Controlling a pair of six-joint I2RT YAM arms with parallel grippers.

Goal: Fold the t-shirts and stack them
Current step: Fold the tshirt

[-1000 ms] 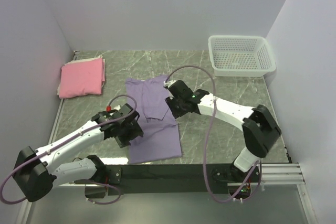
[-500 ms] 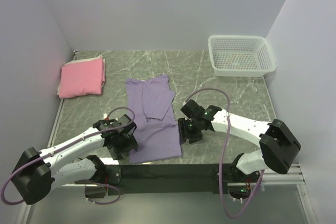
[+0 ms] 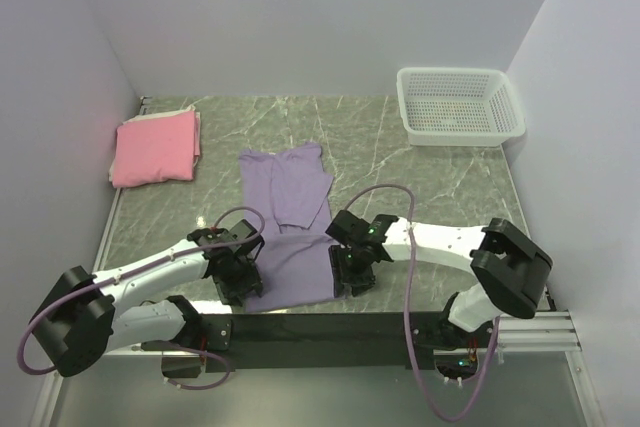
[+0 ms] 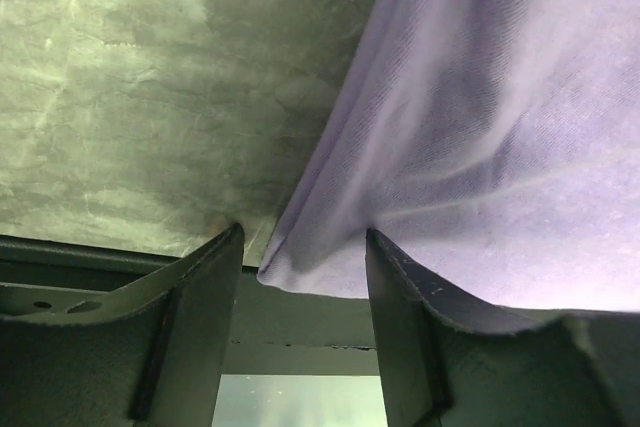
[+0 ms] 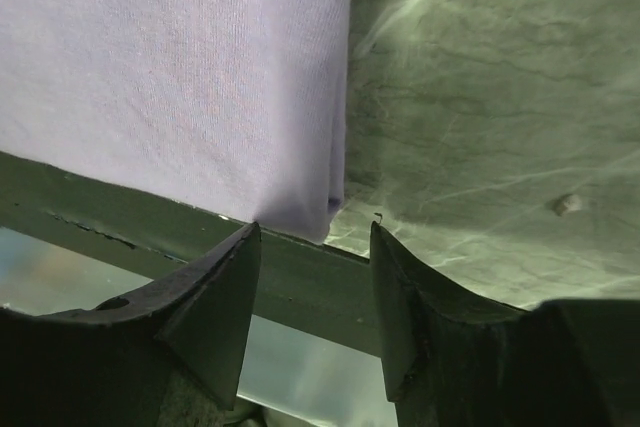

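A lavender t-shirt lies flat on the table as a long strip with its sleeves turned in. Its near left corner sits between the fingers of my open left gripper, which do not press on it. My right gripper is open too, and the shirt's near right corner lies just beyond its fingertips. From above, the left gripper and the right gripper stand at the two near corners. At the far left rests a pink t-shirt, folded into a rectangle.
A white mesh basket stands at the far right corner. The black rail along the table's near edge runs right below both grippers. Walls close in the table at the left, back and right.
My right gripper has come from the shirt's middle to its near right corner. The left gripper has shifted down to the near left corner. The shirt's upper part now lies flat.
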